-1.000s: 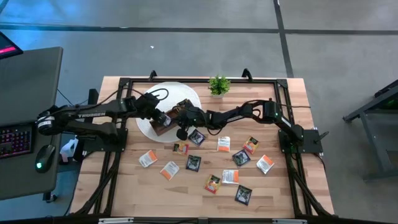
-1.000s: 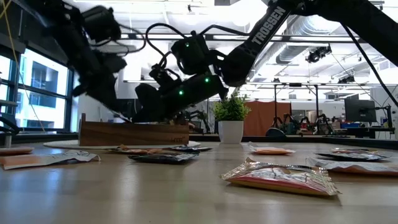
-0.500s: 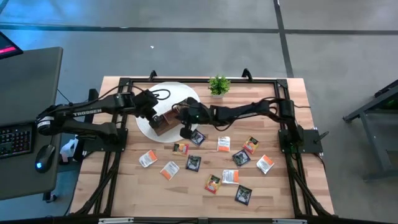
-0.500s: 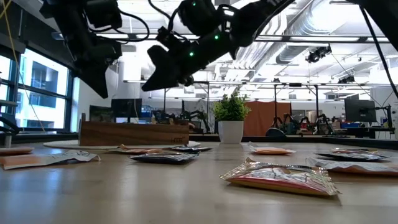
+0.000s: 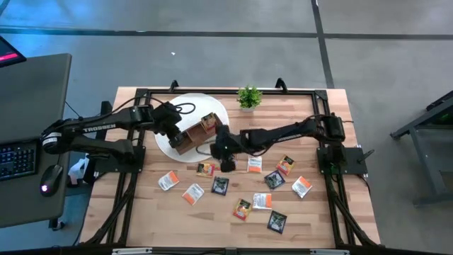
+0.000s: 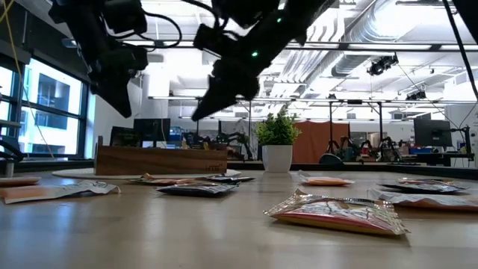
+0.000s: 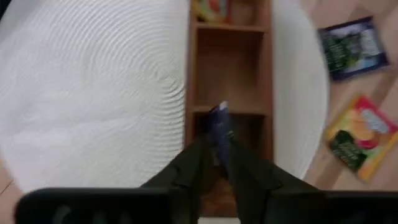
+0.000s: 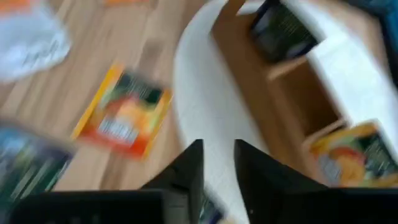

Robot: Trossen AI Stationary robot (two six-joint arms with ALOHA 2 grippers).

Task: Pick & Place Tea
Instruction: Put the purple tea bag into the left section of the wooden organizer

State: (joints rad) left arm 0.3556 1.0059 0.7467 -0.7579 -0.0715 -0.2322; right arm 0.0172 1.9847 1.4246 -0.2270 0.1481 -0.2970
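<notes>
The tea sachets (image 5: 220,185) lie loose on the near half of the table, several of them. The brown wooden box (image 5: 191,134) stands on a white round mat (image 5: 185,108). A dark sachet (image 8: 280,28) and an orange one (image 8: 348,155) lie in its compartments. My left gripper (image 7: 217,149) hangs above the box, slightly open and empty. My right gripper (image 8: 217,152) is open and empty. It hovers just off the mat's near-right edge (image 5: 226,163), above the loose sachets. My left gripper holds nothing between its two fingers. The fingers point down from above. A dark sachet sits below the fingertips, in one of the box's compartments (image 7: 230,68).
A small green potted plant (image 5: 248,97) stands at the far edge, right of the mat. A black frame runs around the tabletop (image 5: 212,92). Sachets on the wood include an orange one (image 8: 121,118) near the mat and others at the right (image 5: 285,165).
My right gripper rose out of the box and swung toward the table's near right, off the mat and over the loose sachets. My left gripper lifted up from beside the box about a second ago and has since hung still above it.
</notes>
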